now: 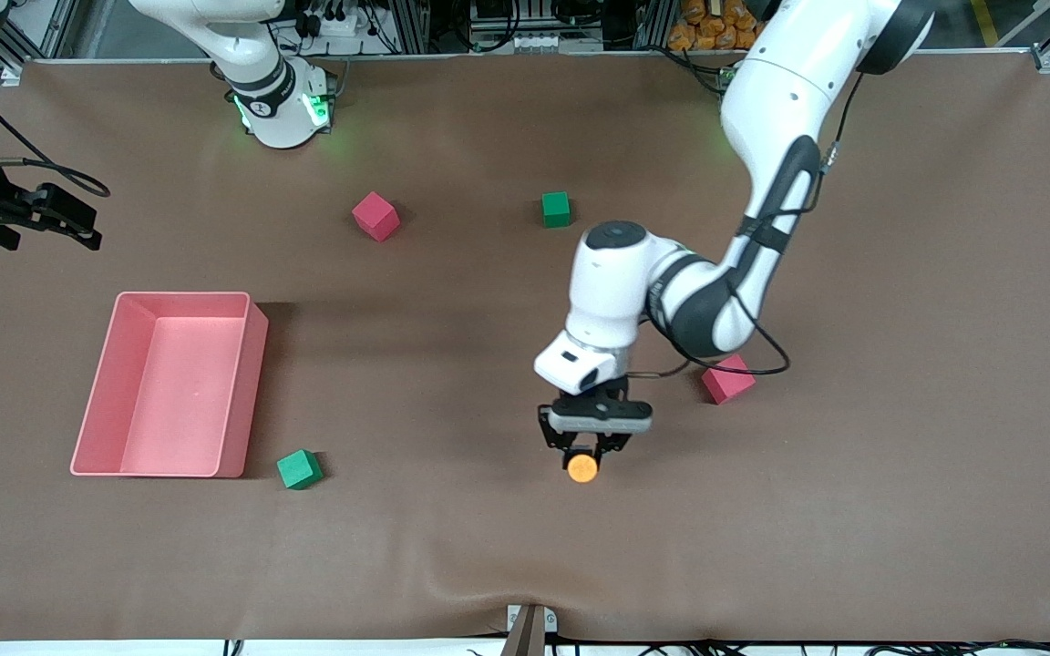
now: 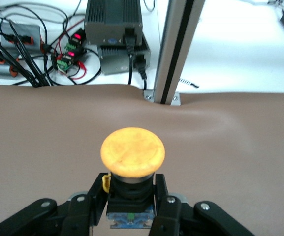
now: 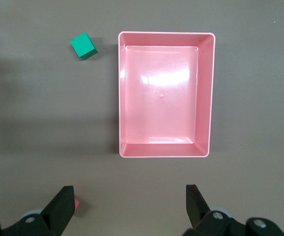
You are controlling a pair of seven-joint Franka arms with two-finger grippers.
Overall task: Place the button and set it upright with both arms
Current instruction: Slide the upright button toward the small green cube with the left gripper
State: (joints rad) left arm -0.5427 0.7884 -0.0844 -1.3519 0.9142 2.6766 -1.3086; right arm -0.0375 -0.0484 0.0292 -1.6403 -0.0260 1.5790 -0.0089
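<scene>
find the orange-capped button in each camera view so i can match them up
Front view: the button sits low in the picture, gripped by the left gripper.
Left wrist view: the button fills the lower centre, cap toward the camera, between the gripper's fingers.
Right wrist view: not in it.
Shared landmark: the brown table mat.

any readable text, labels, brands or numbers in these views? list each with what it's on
None can be read.
A dark mark on the right arm's base: too small to read.
The button, held in the shut left gripper: plain orange cap, no lettering.
The pink tray and cubes: unmarked.
</scene>
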